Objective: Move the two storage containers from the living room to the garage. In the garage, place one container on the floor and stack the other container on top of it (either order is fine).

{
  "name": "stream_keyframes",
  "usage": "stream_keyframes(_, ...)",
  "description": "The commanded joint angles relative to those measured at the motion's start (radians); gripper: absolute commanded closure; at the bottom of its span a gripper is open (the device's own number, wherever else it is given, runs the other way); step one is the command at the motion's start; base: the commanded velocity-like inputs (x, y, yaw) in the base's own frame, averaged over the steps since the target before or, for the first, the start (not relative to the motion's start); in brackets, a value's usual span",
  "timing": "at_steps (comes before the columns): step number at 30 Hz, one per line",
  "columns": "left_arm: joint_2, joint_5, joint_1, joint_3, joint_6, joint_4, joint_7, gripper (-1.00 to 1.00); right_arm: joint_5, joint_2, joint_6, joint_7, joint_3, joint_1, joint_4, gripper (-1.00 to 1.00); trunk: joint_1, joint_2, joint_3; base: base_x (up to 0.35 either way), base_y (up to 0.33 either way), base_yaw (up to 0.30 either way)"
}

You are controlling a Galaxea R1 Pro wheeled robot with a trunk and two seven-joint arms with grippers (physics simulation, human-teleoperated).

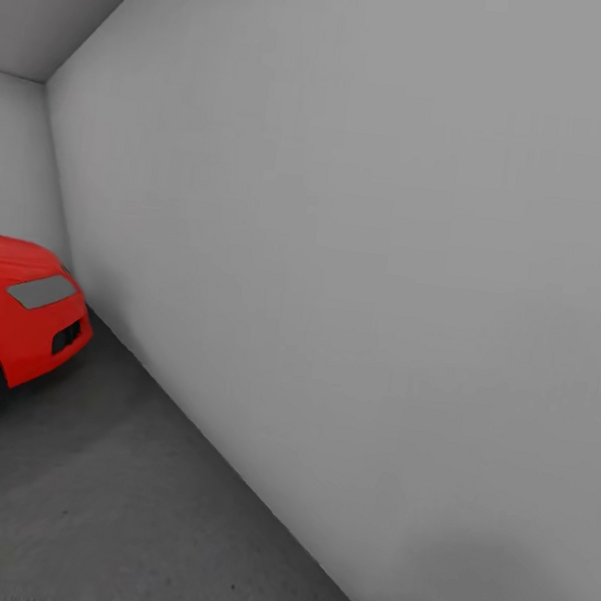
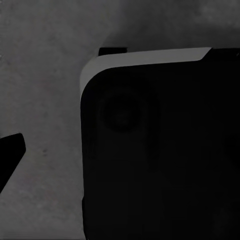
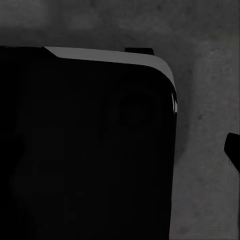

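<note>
Looks like a travel leg in the garage: grey wall (image 1: 390, 255) ahead, red car (image 1: 19, 315) at 9 o'clock on the concrete floor (image 1: 126, 523), no bins visible, can't tell either gripper's state, next probably go fetch one.

Black rounded base (image 2: 160, 160) with pale grey edge.
</note>
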Motion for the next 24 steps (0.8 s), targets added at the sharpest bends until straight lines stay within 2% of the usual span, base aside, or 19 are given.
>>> stream_keyframes(1, 0.000, 0.000, 0.000, -0.001, -0.002, -0.001, 0.000, -1.00, 0.002, 0.000, -0.003, 0.000, 0.000, 0.000, 0.000, -1.00, 0.000, 0.000, 0.000, 0.000, 0.000, 0.272)
stream_keyframes(8, 0.000, 0.000, 0.000, -0.001, -0.002, -0.001, 0.000, -1.00, 0.001, -0.014, -0.003, 0.000, 0.002, 0.000, 0.005, -1.00, 0.000, 0.000, 0.002, 0.000, 0.000, 0.273)
stream_keyframes(24, 0.000, 0.000, 0.000, -0.001, -0.003, -0.001, 0.000, -1.00, 0.000, -0.012, -0.030, 0.000, 0.001, 0.000, 0.005, -1.00, 0.000, 0.000, 0.009, 0.000, 0.000, 0.273)
